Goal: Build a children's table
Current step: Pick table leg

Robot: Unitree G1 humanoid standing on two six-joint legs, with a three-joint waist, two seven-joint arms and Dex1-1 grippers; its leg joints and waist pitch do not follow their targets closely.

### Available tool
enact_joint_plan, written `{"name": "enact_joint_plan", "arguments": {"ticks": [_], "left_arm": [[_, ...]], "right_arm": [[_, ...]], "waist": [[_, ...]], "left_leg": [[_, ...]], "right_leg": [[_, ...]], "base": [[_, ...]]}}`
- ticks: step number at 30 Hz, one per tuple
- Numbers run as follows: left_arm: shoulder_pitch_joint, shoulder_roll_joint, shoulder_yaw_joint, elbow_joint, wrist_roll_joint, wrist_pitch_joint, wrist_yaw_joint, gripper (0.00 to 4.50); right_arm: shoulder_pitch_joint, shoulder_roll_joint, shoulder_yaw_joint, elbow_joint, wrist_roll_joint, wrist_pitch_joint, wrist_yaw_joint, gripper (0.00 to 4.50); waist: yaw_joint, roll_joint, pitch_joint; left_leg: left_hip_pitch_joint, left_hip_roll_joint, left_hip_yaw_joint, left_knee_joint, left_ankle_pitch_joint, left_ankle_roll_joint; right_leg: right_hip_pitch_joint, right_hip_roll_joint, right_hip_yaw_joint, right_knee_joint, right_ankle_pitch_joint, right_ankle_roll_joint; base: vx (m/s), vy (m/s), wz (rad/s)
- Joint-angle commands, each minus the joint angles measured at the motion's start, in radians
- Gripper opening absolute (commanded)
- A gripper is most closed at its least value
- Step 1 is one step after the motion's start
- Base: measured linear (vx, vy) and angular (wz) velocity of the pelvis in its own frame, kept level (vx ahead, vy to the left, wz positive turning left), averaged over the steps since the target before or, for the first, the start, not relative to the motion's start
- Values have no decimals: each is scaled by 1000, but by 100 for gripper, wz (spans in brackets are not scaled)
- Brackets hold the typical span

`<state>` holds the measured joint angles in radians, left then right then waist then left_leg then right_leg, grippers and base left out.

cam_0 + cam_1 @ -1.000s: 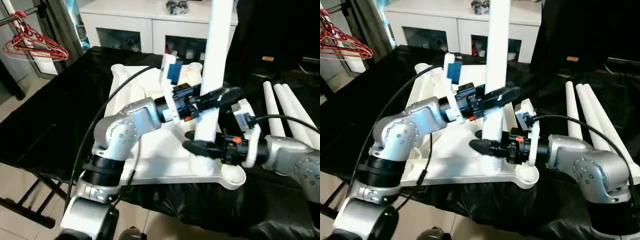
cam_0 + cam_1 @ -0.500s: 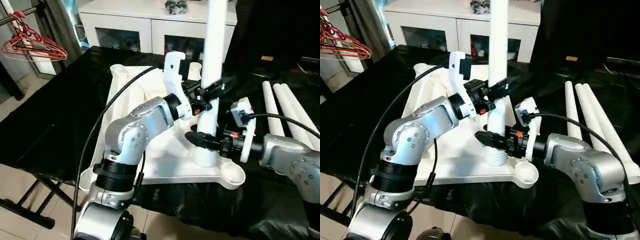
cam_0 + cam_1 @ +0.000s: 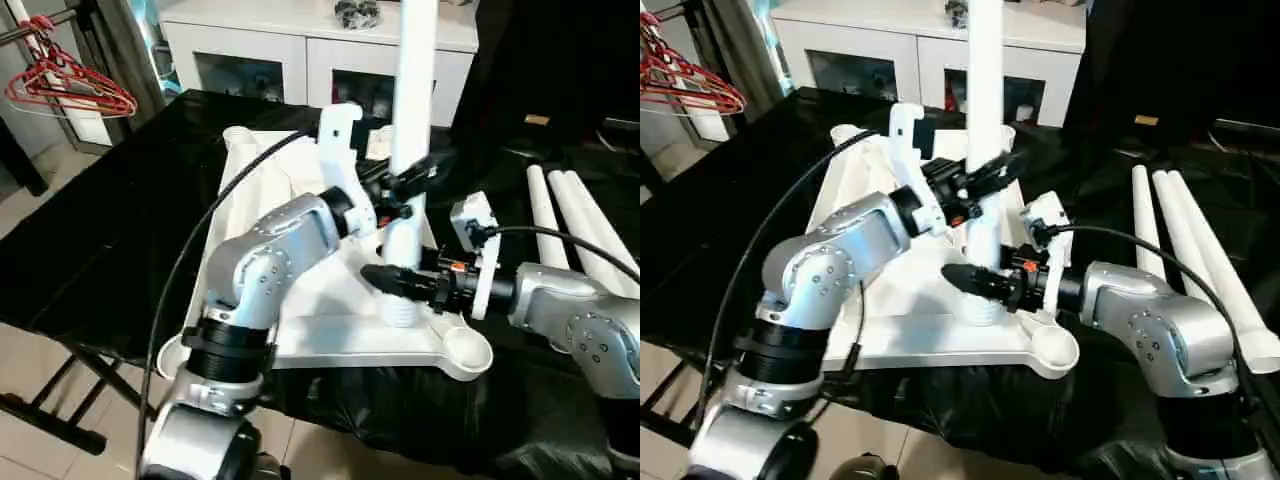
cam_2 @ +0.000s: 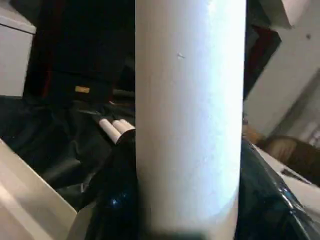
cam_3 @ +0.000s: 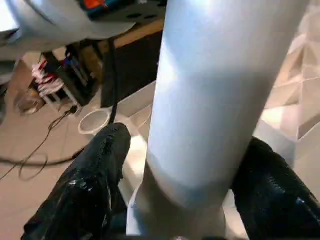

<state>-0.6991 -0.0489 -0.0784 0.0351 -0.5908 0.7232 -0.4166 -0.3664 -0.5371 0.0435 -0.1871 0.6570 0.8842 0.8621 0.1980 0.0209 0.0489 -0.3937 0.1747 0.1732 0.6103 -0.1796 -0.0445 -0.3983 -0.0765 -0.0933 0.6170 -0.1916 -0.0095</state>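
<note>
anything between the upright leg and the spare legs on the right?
Right gripper and its forearm, then bare black cloth, per left eye view.

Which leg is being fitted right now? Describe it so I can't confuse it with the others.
On the black-covered table lies the white table top, underside up. Near its front right corner one white leg stands upright, while the three spare legs lie flat on the black cloth to the right.

White plastic table top (image 3: 300, 330) and white legs (image 3: 575, 225) on a black cloth (image 3: 90, 230). Red hangers (image 3: 65, 85), white cabinet (image 3: 300, 45), silver robot arms with black fingers (image 4: 117, 200).
</note>
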Motion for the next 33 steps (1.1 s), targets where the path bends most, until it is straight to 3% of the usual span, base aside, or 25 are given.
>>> {"name": "enact_joint_plan", "arguments": {"ticks": [1, 13, 24, 32, 33], "left_arm": [[-10, 6, -18, -14, 10, 6, -28, 184], [-6, 6, -29, -29, -24, 26, -80, 184], [-10, 13, -32, -30, -27, 37, -109, 184], [-10, 17, -39, -36, -34, 46, -121, 184], [-10, 18, -42, -36, -30, 47, -124, 184]], "right_arm": [[-22, -15, 13, -5, 6, -8, 35, 313], [-36, -20, 23, 24, 3, -12, 66, 313], [-20, -32, 46, 26, -1, 7, 91, 204], [-13, -37, 52, 20, 2, 15, 94, 192], [-11, -38, 52, 19, 2, 15, 94, 192]], "waist": [[-1, -30, -73], [-1, -35, -74], [-1, -29, -74], [0, -30, -75], [0, -24, -75]], "left_leg": [[12, 57, -20, -59, -56, 49], [14, 57, -19, -58, -59, 52], [15, 58, -20, -58, -67, 47], [15, 58, -20, -57, -61, 50], [15, 58, -21, -57, -60, 50]], "right_leg": [[54, -85, 58, -71, -177, -121], [56, -86, 58, -69, -165, -144], [57, -85, 57, -69, -160, -151], [57, -86, 58, -67, -149, -157], [56, -86, 58, -67, -145, -159]], "base": [[0, 0, 0], [0, 0, 0], [0, 0, 0], [0, 0, 0], [0, 0, 0]]}}
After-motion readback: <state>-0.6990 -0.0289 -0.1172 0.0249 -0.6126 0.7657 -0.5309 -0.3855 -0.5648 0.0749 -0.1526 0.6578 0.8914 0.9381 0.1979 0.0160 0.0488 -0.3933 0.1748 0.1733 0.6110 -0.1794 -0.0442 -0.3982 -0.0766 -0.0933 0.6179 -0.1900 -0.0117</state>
